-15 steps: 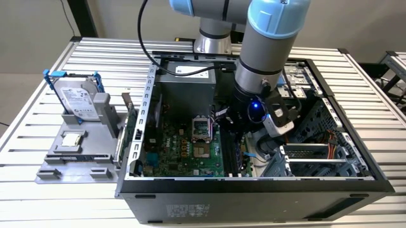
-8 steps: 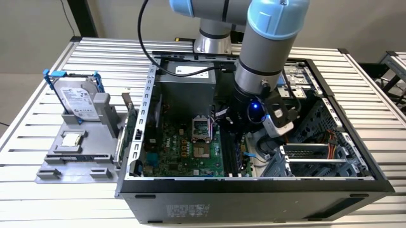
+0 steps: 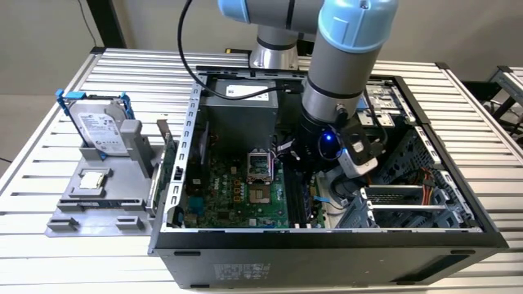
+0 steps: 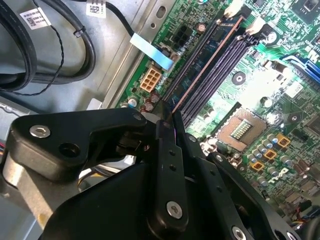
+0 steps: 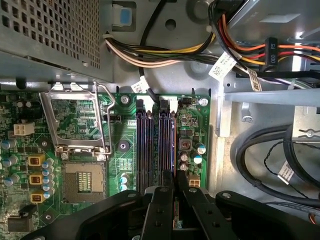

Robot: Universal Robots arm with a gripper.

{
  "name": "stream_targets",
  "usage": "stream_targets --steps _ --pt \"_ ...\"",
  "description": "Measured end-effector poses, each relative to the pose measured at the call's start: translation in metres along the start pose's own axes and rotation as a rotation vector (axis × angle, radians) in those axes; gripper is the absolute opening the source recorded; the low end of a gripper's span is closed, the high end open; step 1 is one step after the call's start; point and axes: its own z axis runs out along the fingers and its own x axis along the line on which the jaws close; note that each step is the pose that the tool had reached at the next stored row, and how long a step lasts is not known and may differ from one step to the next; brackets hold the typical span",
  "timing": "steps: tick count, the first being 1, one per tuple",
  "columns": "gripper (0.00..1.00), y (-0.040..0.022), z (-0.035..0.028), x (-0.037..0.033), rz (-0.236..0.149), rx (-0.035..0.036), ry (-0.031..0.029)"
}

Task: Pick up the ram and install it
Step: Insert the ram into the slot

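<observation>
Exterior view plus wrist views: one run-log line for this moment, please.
gripper: shut on dark blue-black ram stick | ram: in motherboard slot | green motherboard: processor socket open | grey hard drive: outside case

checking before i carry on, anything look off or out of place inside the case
The cpu socket is empty with its retention frame flipped open; the processor lies outside on the grey tray. The ram sits in a slot below the gripper, apparently level.

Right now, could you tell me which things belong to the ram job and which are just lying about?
Job: ram; gripper, closed on it; memory slots beneath it.
Lying about: hard drive and processor chip, both outside the case; CPU socket; cables.
</observation>
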Motion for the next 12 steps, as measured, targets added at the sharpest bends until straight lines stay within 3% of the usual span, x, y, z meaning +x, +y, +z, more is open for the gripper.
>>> stream_targets --steps 12 --pt "0.0 0.0007 0.0078 0.0001 0.0 0.0019 0.0014"
